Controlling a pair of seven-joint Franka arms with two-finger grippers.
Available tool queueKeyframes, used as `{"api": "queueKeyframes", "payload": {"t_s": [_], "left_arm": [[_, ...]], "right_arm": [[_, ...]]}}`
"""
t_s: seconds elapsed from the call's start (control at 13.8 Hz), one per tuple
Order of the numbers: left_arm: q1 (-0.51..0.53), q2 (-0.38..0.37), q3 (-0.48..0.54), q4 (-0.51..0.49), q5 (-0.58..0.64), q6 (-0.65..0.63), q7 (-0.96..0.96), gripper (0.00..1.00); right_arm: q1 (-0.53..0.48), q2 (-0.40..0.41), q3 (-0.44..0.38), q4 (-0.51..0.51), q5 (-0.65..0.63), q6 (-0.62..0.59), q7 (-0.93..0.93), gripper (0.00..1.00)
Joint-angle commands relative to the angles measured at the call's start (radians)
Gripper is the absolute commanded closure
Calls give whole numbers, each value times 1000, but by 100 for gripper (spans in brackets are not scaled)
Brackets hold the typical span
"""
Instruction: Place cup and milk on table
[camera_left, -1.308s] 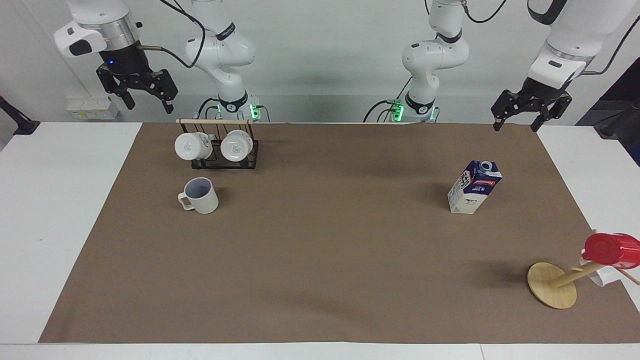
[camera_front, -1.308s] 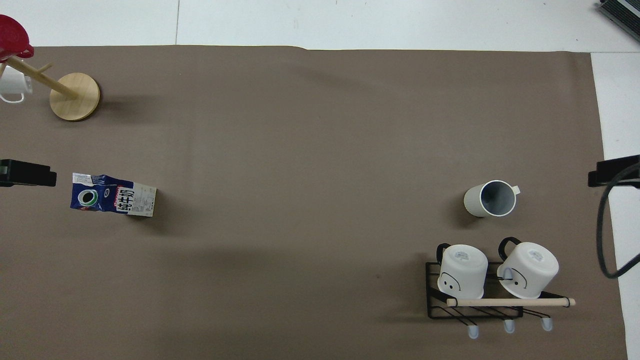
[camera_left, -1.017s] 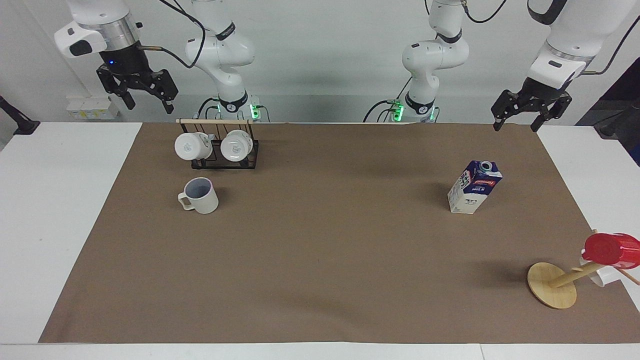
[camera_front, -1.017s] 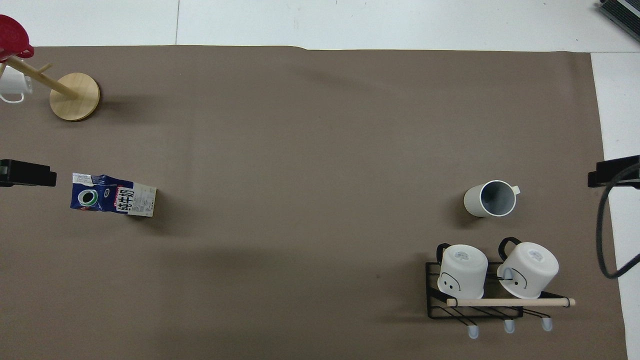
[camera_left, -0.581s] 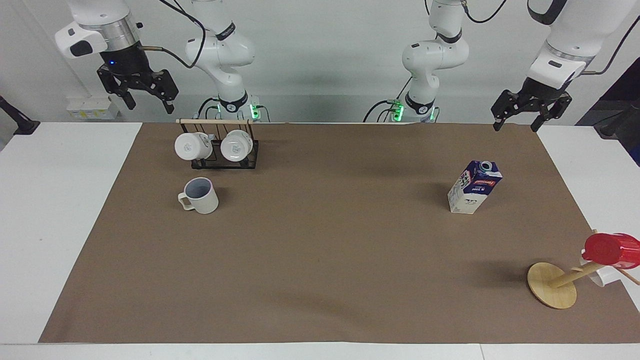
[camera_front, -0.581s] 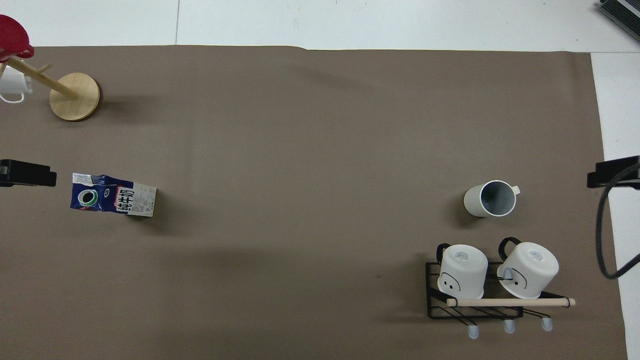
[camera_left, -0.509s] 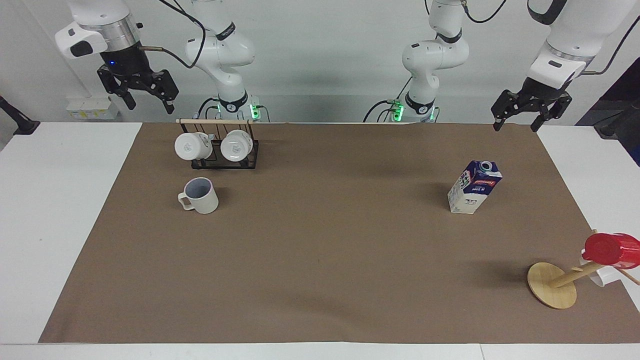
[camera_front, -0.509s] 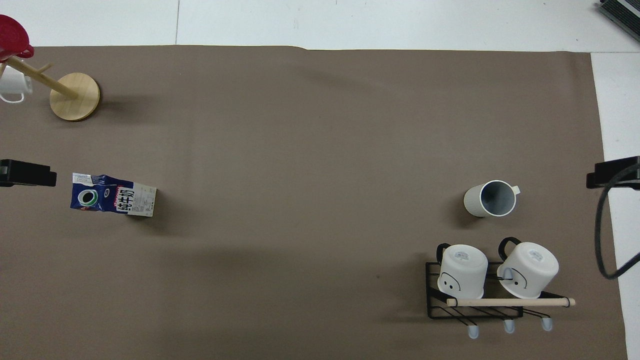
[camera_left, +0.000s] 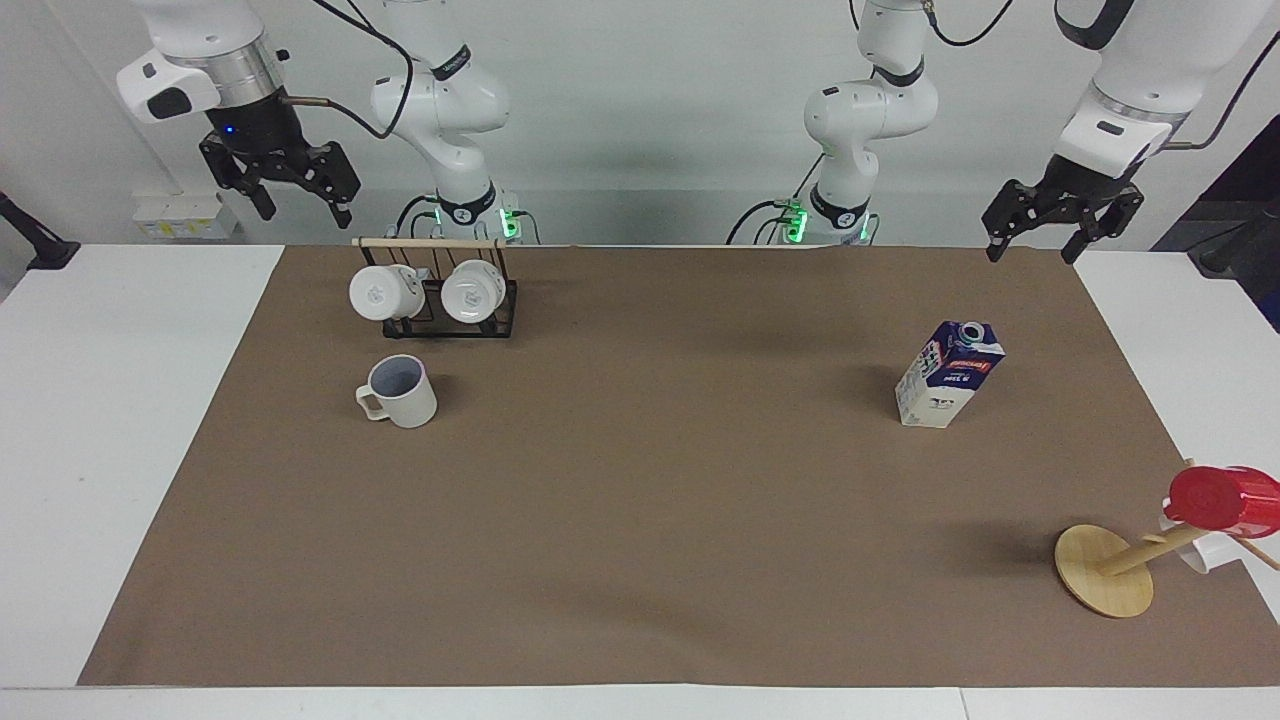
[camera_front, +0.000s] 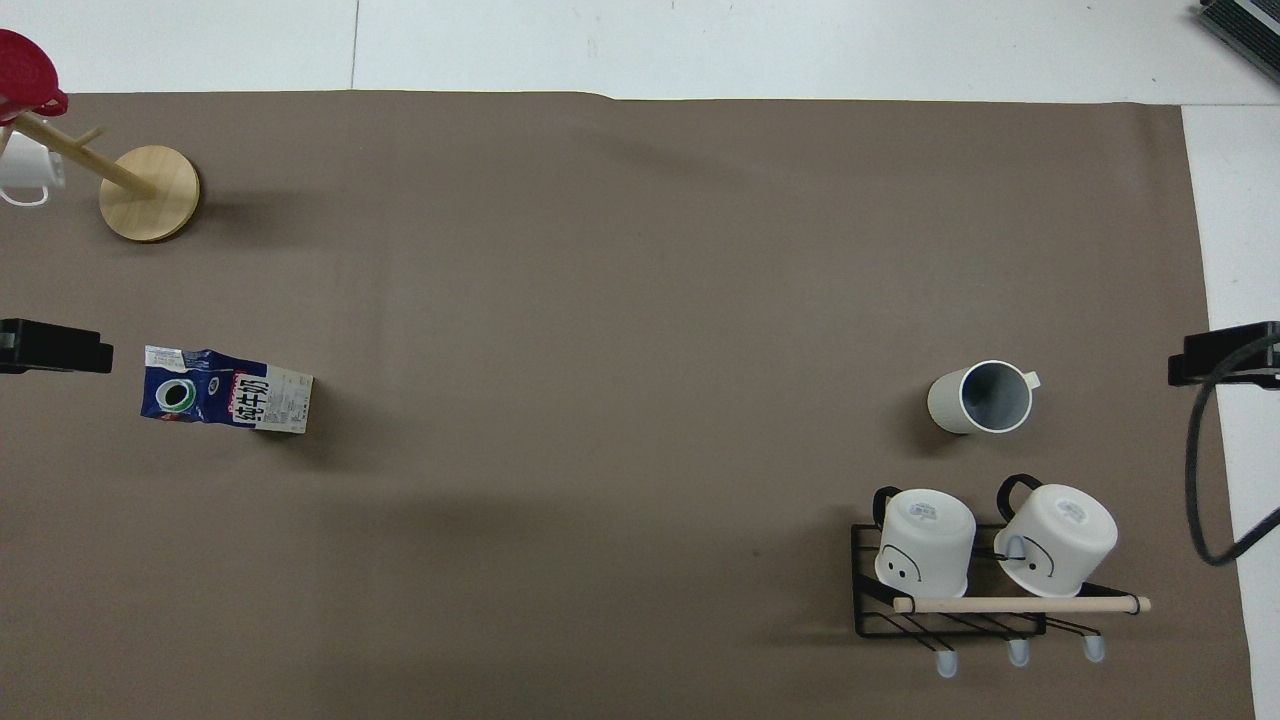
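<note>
Black right gripper (camera_left: 297, 196) slightly shifted, cup (camera_left: 400, 391) and milk (camera_left: 950, 374) unmoved

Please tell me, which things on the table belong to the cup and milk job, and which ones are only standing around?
Belong to the job:
cup, upright on the table
milk, upright

Only standing around:
black rack with two white mugs
wooden stand with the red cup

Both claws hang open, holding nothing.
</note>
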Motion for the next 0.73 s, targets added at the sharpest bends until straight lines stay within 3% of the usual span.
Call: {"api": "queueKeyframes", "payload": {"t_s": [0.0,0.65], "left_arm": [[8,2,-5,13,14,-16,-6,0],[6,2,-5,13,14,-16,-6,0]], "right_arm": [[-6,-25,4,-30,11,-1,18,0],[-6,-33,4,-51,11,9,23,0]]}}
